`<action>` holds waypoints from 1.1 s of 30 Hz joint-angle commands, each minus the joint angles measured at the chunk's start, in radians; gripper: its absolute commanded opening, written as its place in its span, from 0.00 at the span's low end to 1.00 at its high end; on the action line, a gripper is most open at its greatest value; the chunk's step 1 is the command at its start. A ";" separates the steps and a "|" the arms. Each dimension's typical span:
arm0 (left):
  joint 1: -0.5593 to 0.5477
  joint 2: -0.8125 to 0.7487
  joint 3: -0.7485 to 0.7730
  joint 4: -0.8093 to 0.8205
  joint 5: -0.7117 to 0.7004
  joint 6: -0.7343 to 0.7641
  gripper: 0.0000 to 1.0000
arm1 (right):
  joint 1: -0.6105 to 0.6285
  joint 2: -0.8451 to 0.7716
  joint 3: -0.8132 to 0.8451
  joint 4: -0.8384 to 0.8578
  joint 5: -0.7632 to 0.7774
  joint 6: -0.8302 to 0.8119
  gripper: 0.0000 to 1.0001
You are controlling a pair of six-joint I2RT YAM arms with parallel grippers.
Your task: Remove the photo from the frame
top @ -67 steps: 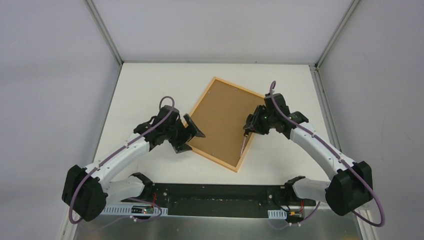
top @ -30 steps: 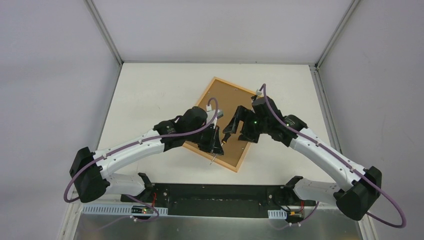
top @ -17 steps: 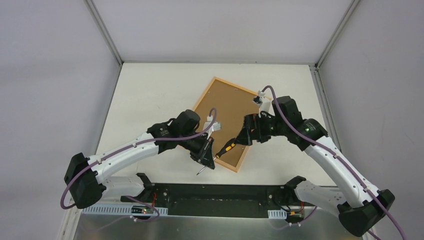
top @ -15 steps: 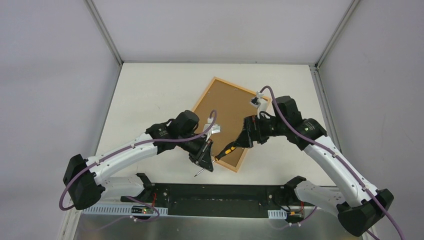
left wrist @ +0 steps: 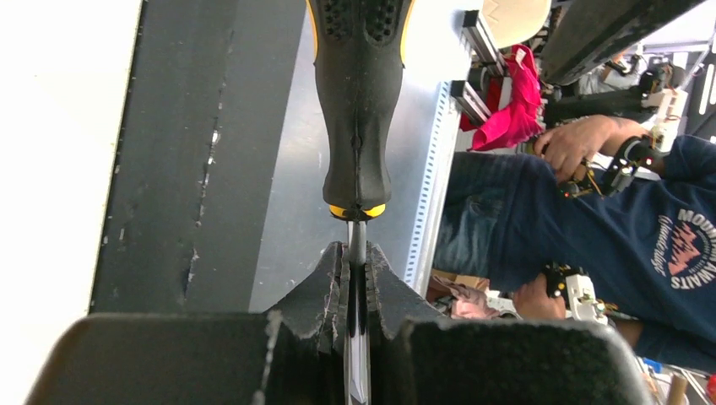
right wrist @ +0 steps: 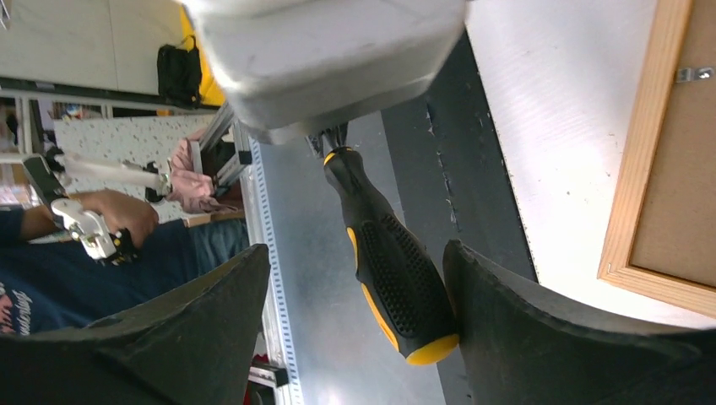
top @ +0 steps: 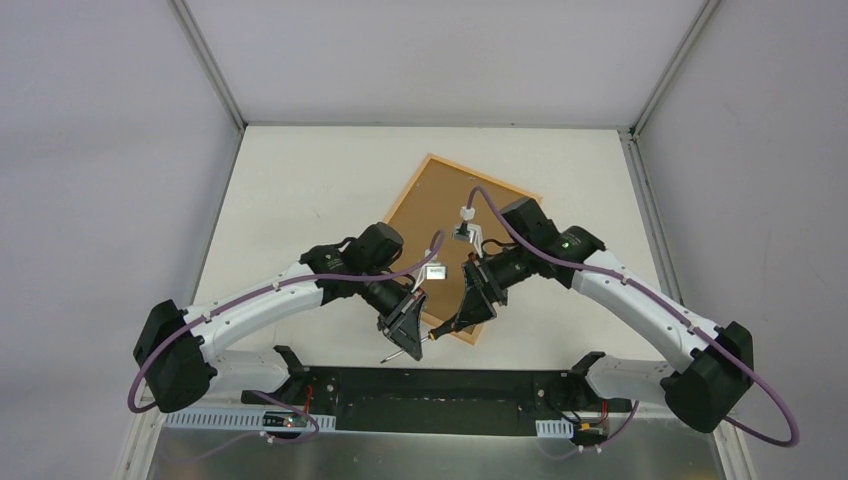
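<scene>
Now | right gripper (right wrist: 355,287) has let go, jaws spread either side of the screwdriver (left wrist: 359,101) handle | left gripper (left wrist: 356,278) clamps its shaft: tool handed over | frame (top: 408,190) lies back-up on table (top: 300,200), backing board (top: 440,205) in, photo hidden beneath | clip (right wrist: 697,74) likely next for prying.
</scene>
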 commanded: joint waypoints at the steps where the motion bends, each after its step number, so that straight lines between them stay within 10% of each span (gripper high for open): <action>1: 0.015 0.009 0.045 -0.010 0.075 0.051 0.00 | 0.042 -0.050 -0.016 0.005 -0.064 -0.068 0.74; 9: 0.026 -0.002 0.047 -0.031 0.076 0.067 0.00 | 0.094 -0.033 -0.022 0.020 -0.048 -0.083 0.66; 16: 0.047 -0.012 0.051 -0.034 0.049 0.051 0.00 | 0.139 -0.029 0.007 -0.038 0.096 -0.129 0.00; 25: 0.415 -0.077 0.114 -0.116 -0.397 -0.114 0.73 | 0.128 -0.294 -0.100 -0.022 0.910 -0.011 0.00; 33: 0.617 -0.046 0.054 -0.177 -0.824 -0.582 0.76 | 0.075 -0.374 -0.142 -0.102 1.129 0.033 0.00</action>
